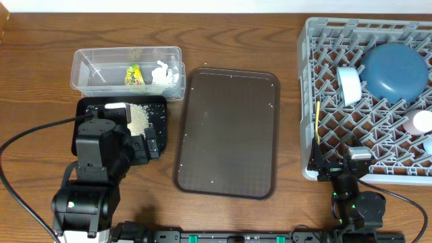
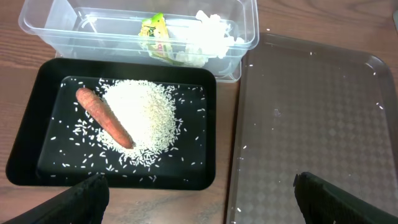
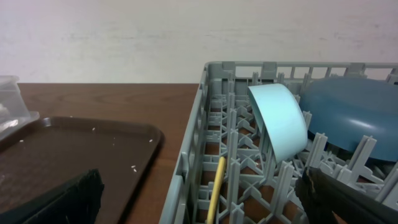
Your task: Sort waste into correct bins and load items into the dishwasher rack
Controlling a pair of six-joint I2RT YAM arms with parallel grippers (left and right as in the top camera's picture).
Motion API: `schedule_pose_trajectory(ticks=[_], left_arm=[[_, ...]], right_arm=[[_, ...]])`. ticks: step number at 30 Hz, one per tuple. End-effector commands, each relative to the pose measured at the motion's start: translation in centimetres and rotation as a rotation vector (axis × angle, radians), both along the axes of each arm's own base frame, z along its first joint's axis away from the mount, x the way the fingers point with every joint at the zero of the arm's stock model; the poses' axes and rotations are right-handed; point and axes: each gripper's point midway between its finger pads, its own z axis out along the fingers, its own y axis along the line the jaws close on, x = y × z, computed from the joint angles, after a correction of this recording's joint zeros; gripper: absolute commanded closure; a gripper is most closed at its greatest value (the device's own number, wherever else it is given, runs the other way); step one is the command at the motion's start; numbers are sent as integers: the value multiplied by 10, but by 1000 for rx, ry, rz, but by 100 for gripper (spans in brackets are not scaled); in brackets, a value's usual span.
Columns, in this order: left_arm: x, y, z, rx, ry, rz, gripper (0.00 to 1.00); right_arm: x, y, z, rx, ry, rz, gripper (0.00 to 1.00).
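The clear tub (image 2: 50, 25) holds the green-orange wrapper (image 2: 157, 37) and the white tissue (image 2: 208, 38). In the black tray (image 2: 25, 155), an orange carrot (image 2: 104, 118) lies across a heap of rice (image 2: 146, 112). My left gripper (image 2: 199, 186) hangs open and empty above that tray's near right corner. The grey rack (image 1: 310, 40) carries the dark blue bowl (image 1: 395, 71), light blue cup (image 1: 349, 84), pink cup (image 1: 417, 121) and yellow spoon (image 3: 214, 186). At the rack's near left corner my right gripper (image 3: 200, 186) is open, holding nothing, with the spoon just ahead of it.
A large dark brown serving tray (image 1: 229, 135) with a few stray rice grains lies between the bins and the rack. The left arm's cable (image 1: 27, 135) loops over the table at the left. Both arm bases stand at the front edge.
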Motion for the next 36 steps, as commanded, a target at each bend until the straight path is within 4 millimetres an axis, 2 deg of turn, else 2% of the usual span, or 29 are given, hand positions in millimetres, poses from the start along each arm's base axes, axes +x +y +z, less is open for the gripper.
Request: schedule_pose_trajectory(ticks=[1,23,36], left_arm=[[0,2,-3,4,6,12,3],[0,2,-3,4,6,12,3],[0,2,-3,4,6,12,3]], right_arm=[[-1,3,0,-11,-3,17,1],[-1,3,0,-11,-3,17,1],[0,-1,-1,-140,-10,0,1]])
